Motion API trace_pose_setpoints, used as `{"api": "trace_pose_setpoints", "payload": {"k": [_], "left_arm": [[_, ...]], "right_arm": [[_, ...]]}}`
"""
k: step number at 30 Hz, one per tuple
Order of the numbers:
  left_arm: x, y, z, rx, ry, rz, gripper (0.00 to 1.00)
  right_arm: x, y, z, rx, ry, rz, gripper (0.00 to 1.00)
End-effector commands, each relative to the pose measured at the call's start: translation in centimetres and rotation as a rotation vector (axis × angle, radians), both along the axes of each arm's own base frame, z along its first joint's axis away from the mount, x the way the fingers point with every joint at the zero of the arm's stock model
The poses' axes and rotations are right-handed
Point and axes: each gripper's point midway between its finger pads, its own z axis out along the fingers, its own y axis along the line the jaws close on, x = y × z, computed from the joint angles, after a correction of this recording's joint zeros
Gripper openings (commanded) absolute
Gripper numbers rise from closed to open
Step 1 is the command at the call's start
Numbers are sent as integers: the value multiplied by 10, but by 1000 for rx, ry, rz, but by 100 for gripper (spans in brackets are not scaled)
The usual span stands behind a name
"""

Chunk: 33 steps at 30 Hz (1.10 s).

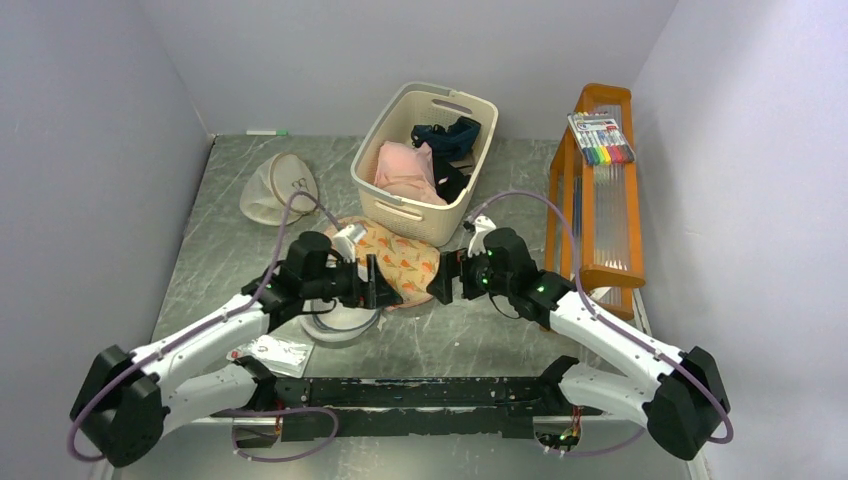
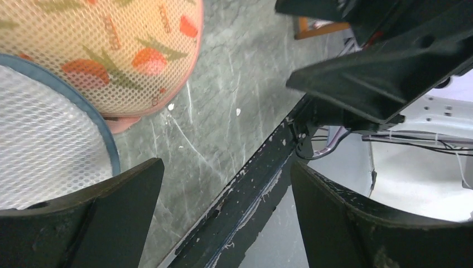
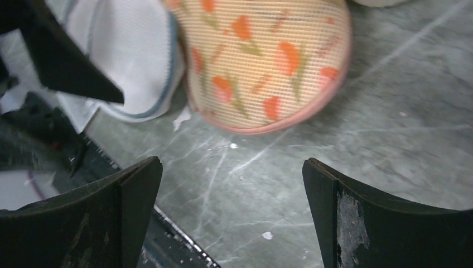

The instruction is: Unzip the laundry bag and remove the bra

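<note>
A cream slotted basket (image 1: pixel 412 212) stands toward the back of the grey marbled worktop (image 1: pixel 470 335), with a pink garment (image 1: pixel 403 170) and a dark navy garment (image 1: pixel 447 137) heaped inside. To its left lies a round beige bag (image 1: pixel 278 187) with a brown rim. A white mesh bag (image 1: pixel 340 322) sits nearer the front beside a clear packet (image 1: pixel 270 352), and an orange rack (image 1: pixel 600 215) along the right wall carries a pack of coloured markers (image 1: pixel 600 140).
</note>
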Motion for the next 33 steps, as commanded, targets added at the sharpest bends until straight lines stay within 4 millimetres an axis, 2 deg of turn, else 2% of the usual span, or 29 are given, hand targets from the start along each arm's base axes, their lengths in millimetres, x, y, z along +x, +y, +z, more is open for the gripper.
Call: {"api": "trace_pose_setpoints", "payload": {"k": [1,7,11,14,17,19,22,27,30,33], "left_arm": [[6,-21,-8,33,-23,34,95],[4,-49,-23,144,-24,29,95],[13,-41,-46,237,-5,99,95],[30,-13,-70,388,-3,207,95],[47,32,-92,513,73,323,95],[55,62,-98,529,125,399,95],[66,105,-85,511,126,558,95],[74,151,-35,464,-12,776,95],[78,152,-11,409,-83,778,95],[83,132,-1,353,-108,684,95]], "right_arm": [[18,-24,-11,-93,-16,-168,100],[10,-19,-21,-61,5,-139,100],[6,-10,-29,-22,29,-113,100],[6,-6,-32,2,39,-110,100],[6,-1,-33,26,40,-104,100],[7,2,-33,38,41,-99,100],[10,7,-34,48,45,-90,100],[12,17,-36,63,56,-66,100],[15,20,-38,47,53,-61,100],[21,18,-38,18,39,-74,100]]}}
